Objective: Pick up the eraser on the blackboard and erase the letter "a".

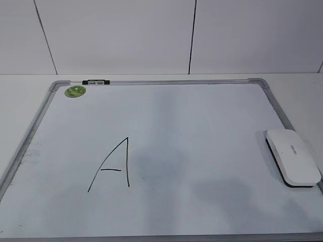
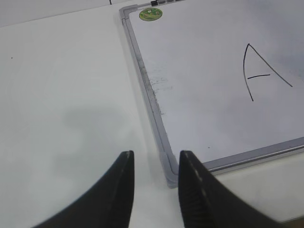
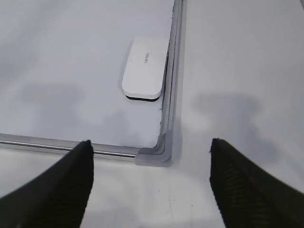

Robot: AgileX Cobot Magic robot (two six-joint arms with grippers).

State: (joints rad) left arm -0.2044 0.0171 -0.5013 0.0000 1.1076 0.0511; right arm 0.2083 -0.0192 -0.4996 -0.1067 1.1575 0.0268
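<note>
The eraser (image 1: pixel 293 157) is lying at the blackboard's (image 1: pixel 202 126) right edge — untouched. The right gripper (image 3: pixel 151 178), fingers spread wide and holding nothing, is needing to straddle its narrow sides; the left gripper (image 2: pixel 156 183) is sitting part-open, empty.

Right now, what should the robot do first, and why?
Probably move the right gripper forward over the eraser. Its jaws are open and empty, and the eraser lies untouched on the board by the right edge, nearest that arm.
</note>
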